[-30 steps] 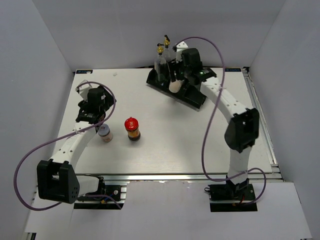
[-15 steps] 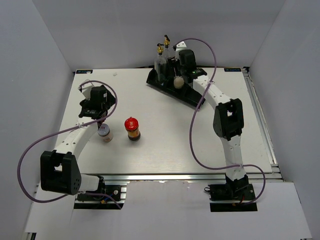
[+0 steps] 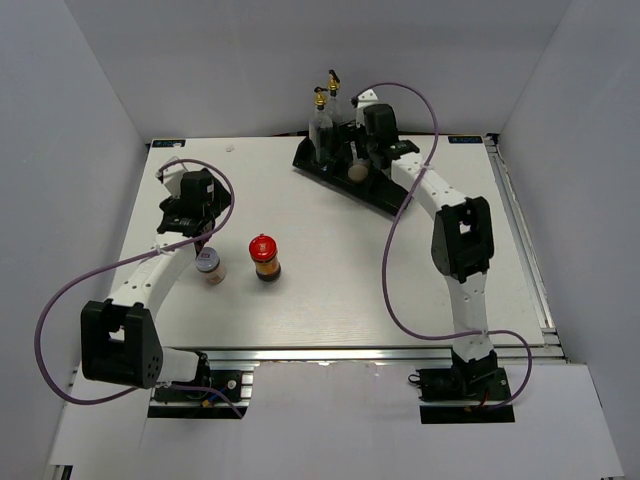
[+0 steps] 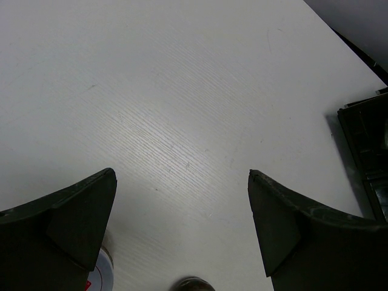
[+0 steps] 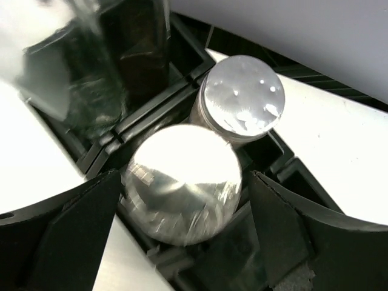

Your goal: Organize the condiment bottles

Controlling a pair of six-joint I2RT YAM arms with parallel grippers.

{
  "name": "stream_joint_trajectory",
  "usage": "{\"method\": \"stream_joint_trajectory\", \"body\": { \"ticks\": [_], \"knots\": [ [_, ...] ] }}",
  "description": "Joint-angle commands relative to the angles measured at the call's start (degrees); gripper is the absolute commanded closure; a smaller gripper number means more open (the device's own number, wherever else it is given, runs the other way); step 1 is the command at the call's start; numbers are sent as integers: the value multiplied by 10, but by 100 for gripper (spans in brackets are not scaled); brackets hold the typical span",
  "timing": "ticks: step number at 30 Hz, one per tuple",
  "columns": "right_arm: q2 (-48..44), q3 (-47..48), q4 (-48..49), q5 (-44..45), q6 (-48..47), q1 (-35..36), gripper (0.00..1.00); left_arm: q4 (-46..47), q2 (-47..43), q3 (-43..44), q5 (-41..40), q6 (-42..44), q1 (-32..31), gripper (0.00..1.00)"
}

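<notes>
Two tall glass bottles (image 3: 320,122) with gold pourers stand at the far end of the black tray (image 3: 385,192). In the right wrist view one bottle (image 5: 79,79) is at top left. A silver-lidded jar (image 5: 242,100) sits in a tray slot. A second silver-lidded jar (image 5: 182,182), pale in the top view (image 3: 356,172), stands in the same slot. My right gripper (image 5: 183,174) is open, with a finger on each side of it. The red-capped jar (image 3: 264,256) and a blue-labelled silver-lidded jar (image 3: 209,265) stand on the table. My left gripper (image 3: 197,232) is open and empty just behind that jar.
The left wrist view shows bare white table between my open left fingers (image 4: 73,218), a jar's edge (image 4: 102,274) at bottom left and the tray's end (image 4: 364,151) at the right. The tray's near-right slots (image 3: 392,198) hold nothing. Grey walls enclose the table.
My right gripper carried the pale jar back into the tray beside the other silver-lidded jar and opened. The left arm shifted slightly back.
</notes>
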Motion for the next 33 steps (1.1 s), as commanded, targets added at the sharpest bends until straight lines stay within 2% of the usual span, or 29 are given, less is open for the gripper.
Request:
{"method": "stream_joint_trajectory", "body": {
  "ticks": [1, 5, 8, 12, 15, 20, 27, 33],
  "knots": [
    [-107, -1, -5, -30, -12, 0, 11, -15, -11, 19, 6, -15, 3, 2],
    [-203, -60, -46, -78, -40, 20, 11, -45, -29, 17, -8, -30, 3, 2],
    [-280, -136, -71, -114, -113, 69, 11, -67, -56, 7, -9, -43, 3, 2],
    [-340, -202, -138, -211, -175, 166, 11, -100, -92, -12, -19, -54, 3, 2],
    [-357, -242, -118, -216, -174, 233, 11, -128, -125, -35, -38, -60, 3, 2],
    [-300, -207, -102, -203, -139, 314, 11, -168, -180, -72, -63, -70, 2, 2],
    [-163, -116, -122, -178, -85, 342, 10, -199, -236, -98, -76, -78, 2, 2],
    [-103, -84, -157, -161, -71, 346, 11, -208, -239, -98, -86, -77, 2, 2]
  ]
}}
